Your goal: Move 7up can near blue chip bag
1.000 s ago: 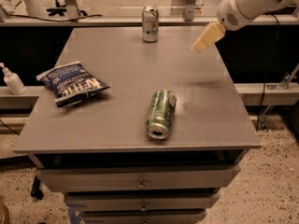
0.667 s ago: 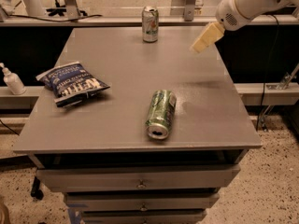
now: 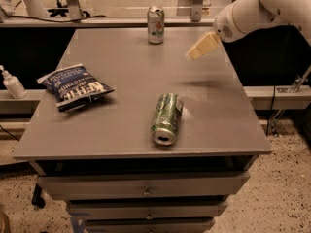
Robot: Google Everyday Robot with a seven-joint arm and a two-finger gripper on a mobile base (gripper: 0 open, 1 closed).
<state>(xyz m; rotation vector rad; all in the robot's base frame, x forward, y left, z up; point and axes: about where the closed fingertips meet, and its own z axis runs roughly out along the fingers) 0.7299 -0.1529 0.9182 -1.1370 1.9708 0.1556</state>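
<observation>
In the camera view, the 7up can [image 3: 156, 24] stood upright at the far edge of the gray desk [image 3: 121, 52], well apart from the blue chip bag [image 3: 74, 87], which lay near the left edge. A green can [image 3: 166, 119] lay on its side near the front edge. The gripper [image 3: 203, 46] hung above the far right part of the desk, to the right of the 7up can and touching nothing; I could not tell if it was open or closed.

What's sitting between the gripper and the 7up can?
Nothing: in the camera view only bare grey tabletop separates the gripper, hovering over its far right, from the upright 7up can at the far edge.
</observation>
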